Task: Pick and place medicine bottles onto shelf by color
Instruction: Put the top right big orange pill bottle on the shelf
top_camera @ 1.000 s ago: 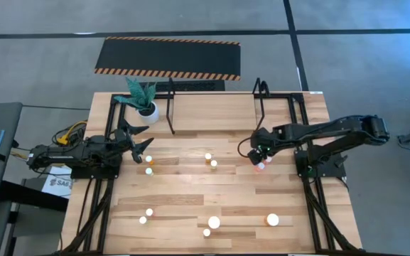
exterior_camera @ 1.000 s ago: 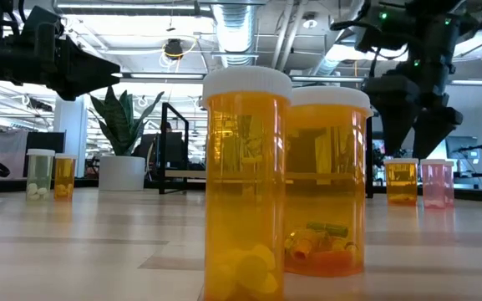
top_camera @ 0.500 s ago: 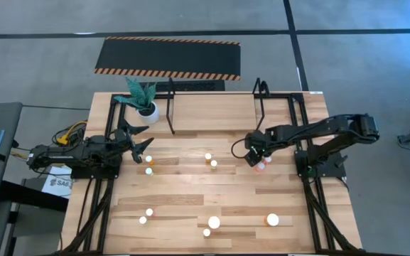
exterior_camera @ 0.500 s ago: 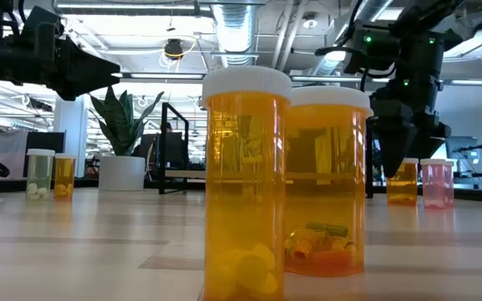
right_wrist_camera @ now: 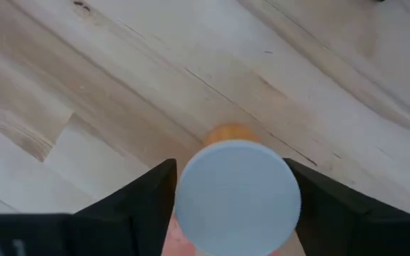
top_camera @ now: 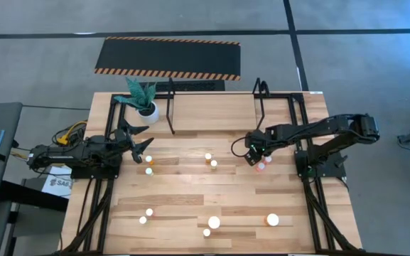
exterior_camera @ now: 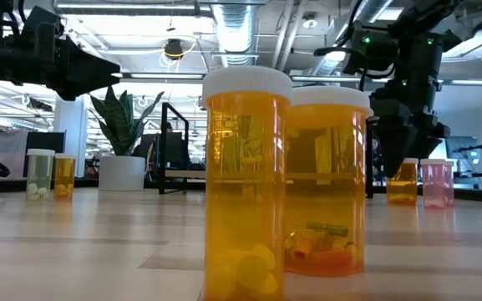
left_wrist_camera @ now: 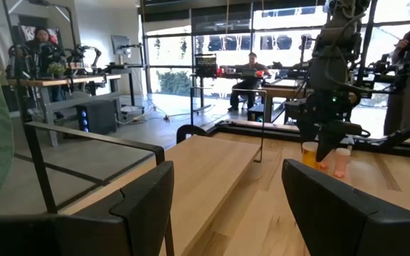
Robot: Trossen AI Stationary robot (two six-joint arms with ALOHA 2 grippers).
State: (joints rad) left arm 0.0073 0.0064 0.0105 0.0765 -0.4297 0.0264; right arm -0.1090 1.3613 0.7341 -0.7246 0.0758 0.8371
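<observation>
Orange bottle (right_wrist_camera: pixel 236 186), right of centre in the high view, sits upright between the right gripper's (top_camera: pixel 254 156) fingers, jaws narrowing beside its cap, contact unclear. Grasp step; next: firm squeeze, lift toward shelf (top_camera: pixel 261 91). Left gripper (top_camera: pixel 139 142) waits, jaws wide.

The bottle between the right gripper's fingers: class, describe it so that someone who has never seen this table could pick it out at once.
Start at the shelf upright on the table's right. Just in front of it the right gripper points down over three small bottles. It is the orange bottle with a white cap between the fingers; its neighbours, two pink bottles, stand free.
</observation>
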